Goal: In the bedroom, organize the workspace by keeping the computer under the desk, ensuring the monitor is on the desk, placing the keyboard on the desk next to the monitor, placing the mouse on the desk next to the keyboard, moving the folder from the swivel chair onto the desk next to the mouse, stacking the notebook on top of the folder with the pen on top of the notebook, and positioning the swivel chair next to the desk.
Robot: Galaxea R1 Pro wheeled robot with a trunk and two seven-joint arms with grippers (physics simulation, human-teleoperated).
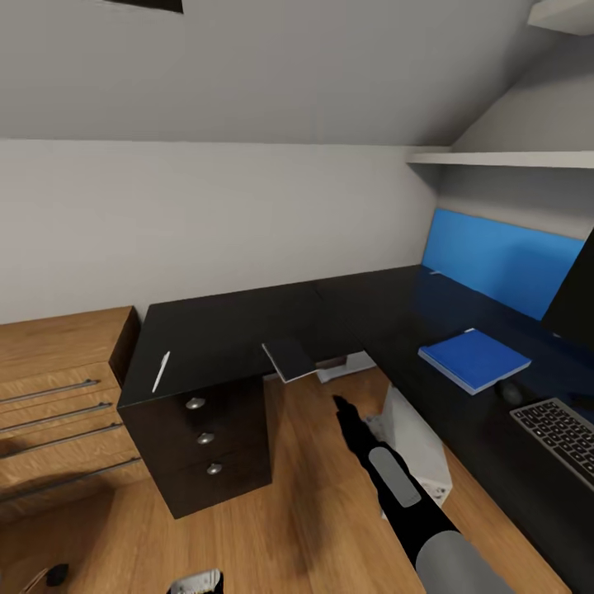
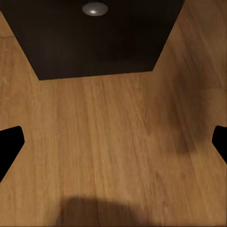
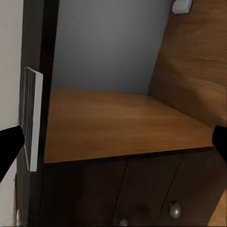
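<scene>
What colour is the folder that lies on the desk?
Bright blue. The folder shows best in the head view, on the black desk.

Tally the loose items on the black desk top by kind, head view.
Pen: 1
Notebook, overhanging the desk edge: 1
Folder: 1
Keyboard: 1
Mouse: 1
Monitor, partly cropped: 1
Total: 6

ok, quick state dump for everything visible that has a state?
folder: flat on the desk, closed, nothing stacked on it
notebook: on desk, overhanging the inner edge
pen: lying on desk above the drawer unit
keyboard: flat on desk, beside folder
drawer unit: drawers shut
dresser: drawers shut
right gripper: open, empty
left gripper: open, empty, over the floor
</scene>
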